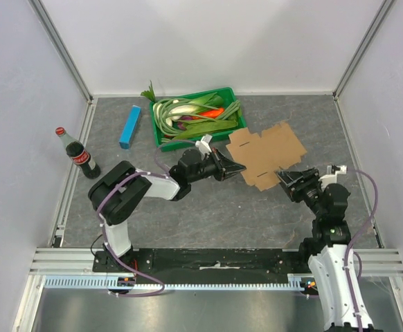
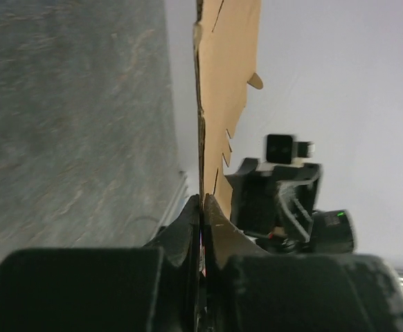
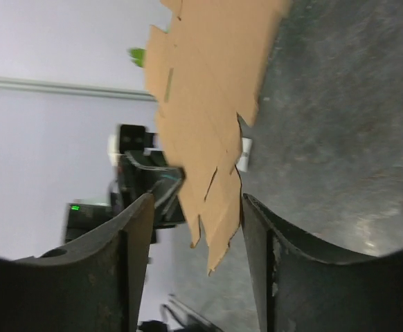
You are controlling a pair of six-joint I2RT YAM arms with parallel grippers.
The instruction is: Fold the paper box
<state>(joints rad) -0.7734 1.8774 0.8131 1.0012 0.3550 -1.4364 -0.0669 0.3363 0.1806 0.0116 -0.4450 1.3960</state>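
From above, the left arm reaches from its base out to the right, low over the grey stone-patterned table (image 1: pixel 208 211). The left gripper (image 1: pixel 235 168) is clamped on the left edge of the flat brown cardboard paper box (image 1: pixel 267 152), which is spread open just in front of the green plastic tray (image 1: pixel 237 104) of vegetables. The right arm rises from its base and bends forward, bringing the right gripper (image 1: pixel 285 178) to the cardboard's near edge. A slim blue rectangular box (image 1: pixel 129 126) and a dark cola bottle (image 1: pixel 79 153) stand well to the left. In the left wrist view, the left gripper (image 2: pixel 201 207) is pinched tight on the paper box (image 2: pixel 222 83), which is seen edge-on. In the right wrist view, the right gripper (image 3: pixel 198 235) is spread wide, with a jagged corner of the paper box (image 3: pixel 208 104) reaching between its fingers (image 3: pixel 142 235).
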